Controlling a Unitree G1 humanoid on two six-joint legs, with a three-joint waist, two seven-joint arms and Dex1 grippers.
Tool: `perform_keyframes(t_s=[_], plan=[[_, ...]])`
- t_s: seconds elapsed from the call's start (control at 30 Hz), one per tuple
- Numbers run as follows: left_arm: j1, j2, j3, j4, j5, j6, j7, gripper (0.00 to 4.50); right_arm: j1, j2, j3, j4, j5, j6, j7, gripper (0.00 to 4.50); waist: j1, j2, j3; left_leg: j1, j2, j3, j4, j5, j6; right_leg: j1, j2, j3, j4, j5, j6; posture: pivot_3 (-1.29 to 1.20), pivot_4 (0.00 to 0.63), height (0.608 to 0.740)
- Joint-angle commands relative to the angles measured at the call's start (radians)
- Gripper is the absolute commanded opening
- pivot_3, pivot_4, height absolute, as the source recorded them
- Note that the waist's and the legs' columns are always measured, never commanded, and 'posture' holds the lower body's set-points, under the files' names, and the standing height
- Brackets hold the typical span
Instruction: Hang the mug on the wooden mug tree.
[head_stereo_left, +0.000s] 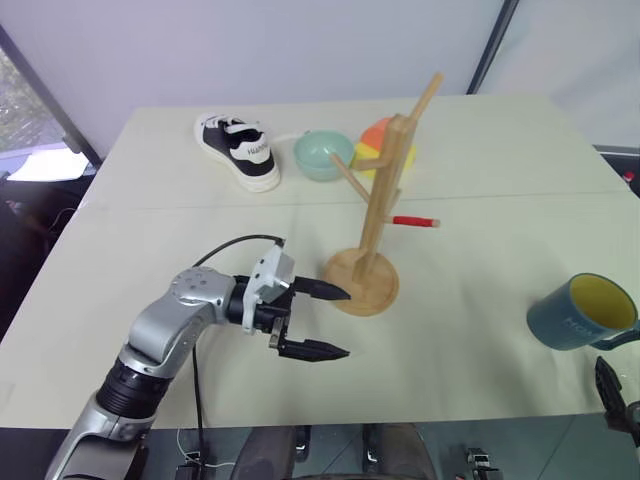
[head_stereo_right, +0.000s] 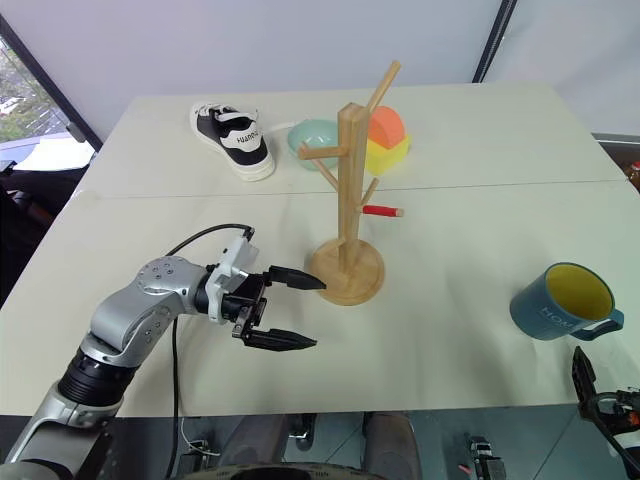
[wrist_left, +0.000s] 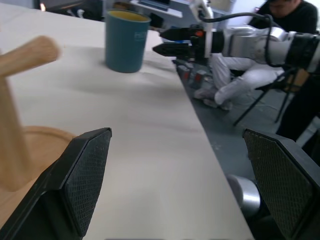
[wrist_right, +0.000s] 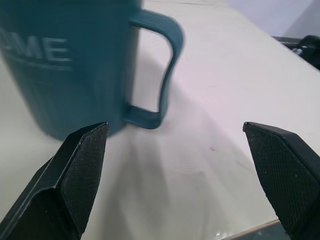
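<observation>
**Mug upright near table edge, both grippers empty**

The right gripper (wrist_right: 175, 185), jaws spread wide and empty, faces the mug (head_stereo_left: 580, 312), lettered "…OME", standing upright near the table's (head_stereo_left: 480, 380) front right edge. The left gripper (head_stereo_left: 325, 320), forearm level, jaws wide and empty, points toward the wooden mug tree (head_stereo_left: 378, 215). Beyond it lies a shoe (head_stereo_left: 238, 150) and an empty mint-green bowl (head_stereo_left: 324, 155).

Slate-blue mug (head_stereo_left: 578, 315) with yellow inside, perhaps pale lettering

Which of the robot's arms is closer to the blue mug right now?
The right. Its gripper sits just beside the mug at the table's near edge, while the left gripper is by the wooden mug tree.
</observation>
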Motion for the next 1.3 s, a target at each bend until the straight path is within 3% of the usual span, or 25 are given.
perform_keyframes(t_s=[0.03,0.83,0.93,1.17,1.3], plan=[[-0.018,-0.001,-0.005,-0.035,-0.02,0.002,0.006,4.5,-0.016,-0.019,-0.025,-0.006,-0.006,0.005,-0.024,4.46,0.001,0.0,0.0,0.0,0.0,0.0,0.0,0.0,0.0,0.0,0.0,0.0,0.0,0.0,0.0,0.0,0.15,0.736],[-0.02,0.003,0.013,-0.073,-0.026,-0.001,0.062,4.5,-0.224,-0.113,0.015,0.156,-0.033,0.075,-0.025,4.46,0.002,0.0,0.0,0.001,0.0,0.002,0.002,0.001,0.002,0.001,0.001,0.0,0.0,0.002,-0.002,0.0,0.15,0.736],[-0.012,0.008,0.019,-0.082,-0.026,-0.002,0.074,4.5,-0.25,-0.126,0.028,0.185,-0.035,0.081,-0.014,3.66,0.002,0.0,0.0,0.001,0.0,0.002,0.002,0.002,0.002,0.001,0.001,0.0,0.001,0.002,-0.002,0.0,0.15,0.736],[0.009,0.022,0.021,-0.096,-0.023,-0.015,0.091,4.5,-0.281,-0.134,0.041,0.212,-0.023,0.081,0.026,0.14,0.003,0.0,0.0,0.001,0.0,0.003,0.003,0.002,0.003,0.001,0.001,0.0,0.001,0.003,-0.004,0.0,0.15,0.736],[0.016,0.028,0.025,-0.094,-0.023,-0.021,0.095,4.5,-0.289,-0.134,0.049,0.208,-0.022,0.077,0.039,0.06,0.003,0.0,0.0,0.001,0.0,0.003,0.003,0.002,0.003,0.001,0.001,0.0,0.001,0.003,-0.003,0.0,0.15,0.736]])
